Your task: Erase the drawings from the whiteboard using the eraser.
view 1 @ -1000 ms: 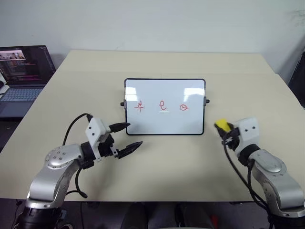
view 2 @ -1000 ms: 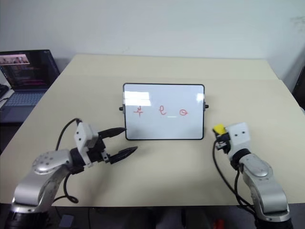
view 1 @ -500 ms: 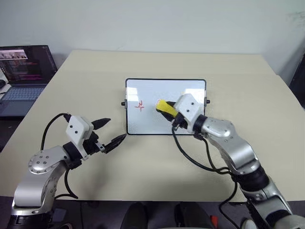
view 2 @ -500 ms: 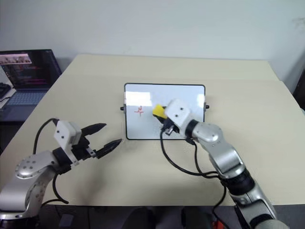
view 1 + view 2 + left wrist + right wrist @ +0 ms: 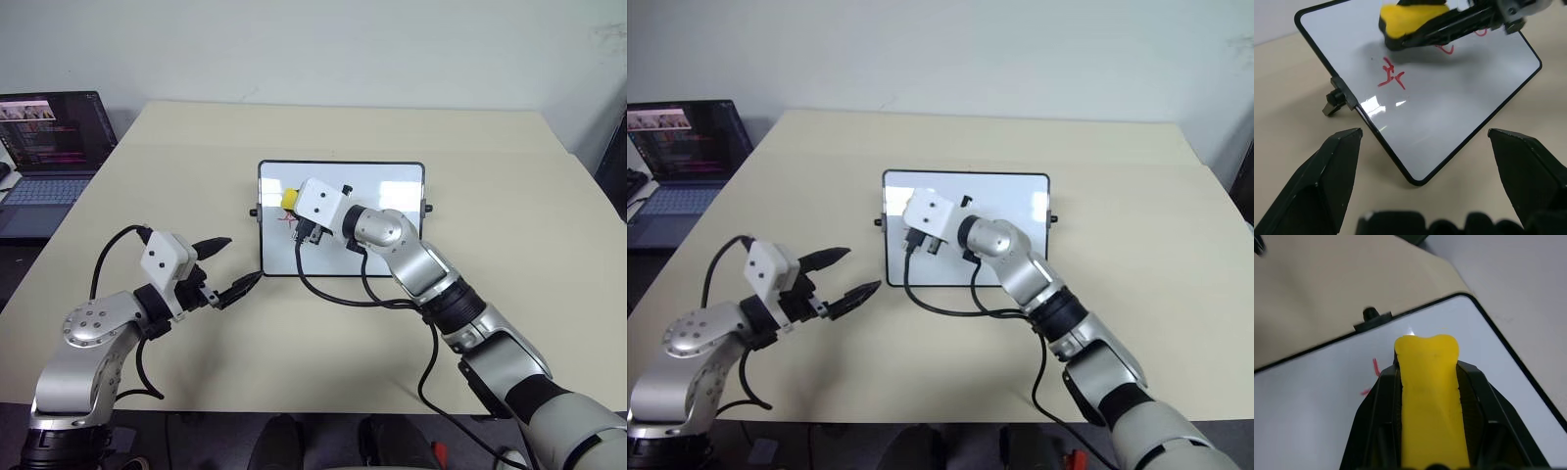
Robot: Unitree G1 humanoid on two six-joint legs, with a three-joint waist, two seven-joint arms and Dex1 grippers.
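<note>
The whiteboard [image 5: 392, 191] stands at the table's middle. My right gripper [image 5: 292, 203] is shut on the yellow eraser [image 5: 290, 200] and reaches over the board's left part. The eraser [image 5: 1408, 17] hangs just beyond the red cross-like drawing [image 5: 1392, 78]; whether it touches the board I cannot tell. In the left wrist view, parts of the loop [image 5: 1445, 49] and a third mark [image 5: 1480, 33] peek from under the right gripper's fingers. The right wrist view shows the eraser [image 5: 1431, 396] between the black fingers, with a red stroke [image 5: 1373, 369] beside it. My left gripper [image 5: 242, 260] is open and holds nothing, just off the board's near left corner.
An open laptop [image 5: 49, 147] sits at the far left, off the beige table [image 5: 147, 176]. A small black knob [image 5: 1334, 100] sticks out from the board's left side. A black cable loops from my right wrist across the board's near edge.
My right arm swung from the table's right side across the board to its left part, carrying the eraser. My left gripper drew back slightly from the board's corner.
</note>
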